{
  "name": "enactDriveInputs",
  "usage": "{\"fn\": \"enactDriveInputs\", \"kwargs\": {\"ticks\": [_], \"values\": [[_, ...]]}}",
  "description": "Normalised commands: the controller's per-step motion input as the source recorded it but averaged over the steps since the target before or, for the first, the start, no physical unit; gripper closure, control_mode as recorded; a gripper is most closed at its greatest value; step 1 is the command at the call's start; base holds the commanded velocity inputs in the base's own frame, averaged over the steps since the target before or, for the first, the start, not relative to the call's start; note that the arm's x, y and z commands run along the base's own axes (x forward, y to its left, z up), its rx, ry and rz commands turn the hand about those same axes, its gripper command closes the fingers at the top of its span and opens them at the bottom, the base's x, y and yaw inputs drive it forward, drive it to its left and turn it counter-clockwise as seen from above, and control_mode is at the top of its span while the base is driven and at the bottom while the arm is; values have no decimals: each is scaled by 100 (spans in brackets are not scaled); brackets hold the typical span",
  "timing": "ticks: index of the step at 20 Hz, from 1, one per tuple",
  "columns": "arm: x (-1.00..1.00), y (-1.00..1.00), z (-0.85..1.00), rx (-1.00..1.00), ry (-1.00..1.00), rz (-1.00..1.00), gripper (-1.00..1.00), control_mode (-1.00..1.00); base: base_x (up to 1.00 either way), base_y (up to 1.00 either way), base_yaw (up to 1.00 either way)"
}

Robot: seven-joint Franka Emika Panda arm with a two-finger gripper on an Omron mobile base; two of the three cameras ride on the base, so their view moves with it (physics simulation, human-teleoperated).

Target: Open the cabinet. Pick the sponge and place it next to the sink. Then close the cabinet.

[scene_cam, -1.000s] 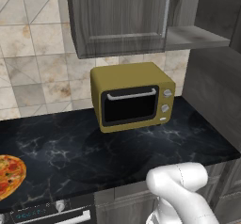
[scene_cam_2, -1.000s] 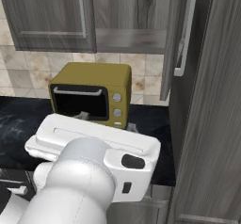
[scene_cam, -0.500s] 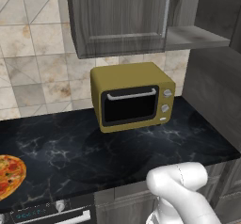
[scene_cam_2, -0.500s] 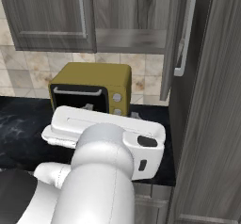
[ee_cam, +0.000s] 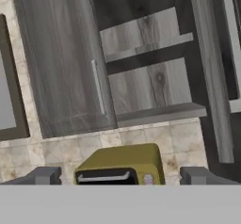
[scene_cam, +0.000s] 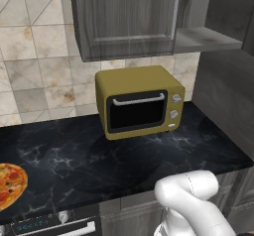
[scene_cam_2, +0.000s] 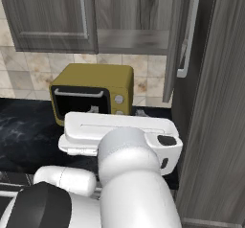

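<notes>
The cabinet [scene_cam: 124,19] hangs on the wall above the counter. Its left door [ee_cam: 66,63] is shut, with a silver bar handle [ee_cam: 98,86]. Its right door [scene_cam_2: 184,35] is swung open. In the hand view the grey shelves [ee_cam: 160,112] inside look bare. The sponge and the sink are out of view. My gripper [ee_cam: 121,176] is open with nothing between its fingertips [ee_cam: 44,175], and points up at the cabinet from in front of the microwave. The white hand [scene_cam_2: 119,136] sits low, in front of the counter.
A mustard-yellow microwave [scene_cam: 139,103] stands on the black marble counter [scene_cam: 59,155] below the cabinet. A pizza [scene_cam: 10,185] lies at the counter's left, above the stove front [scene_cam: 49,225]. A tall dark grey panel [scene_cam_2: 215,102] rises on the right.
In the right base view my arm's upper part has swung right and risen a little. The cabinet doors and the microwave have not moved. The gripper stays open.
</notes>
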Motion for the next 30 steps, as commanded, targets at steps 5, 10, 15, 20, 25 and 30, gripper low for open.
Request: {"fn": "enactDriveInputs", "kwargs": {"ticks": [5,10,15,20,25,30], "values": [[0,-1,0,2,-15,6,-100,-100,0,0,0],[0,0,0,0,-7,2,-100,-100,0,0,0],[10,0,0,0,0,6,-100,-100,0,0,0],[25,-20,0,0,0,14,-100,-100,0,0,0],[20,-21,0,0,0,14,-100,-100,0,0,0],[27,-17,0,0,0,11,-100,-100,0,0,0]]}}
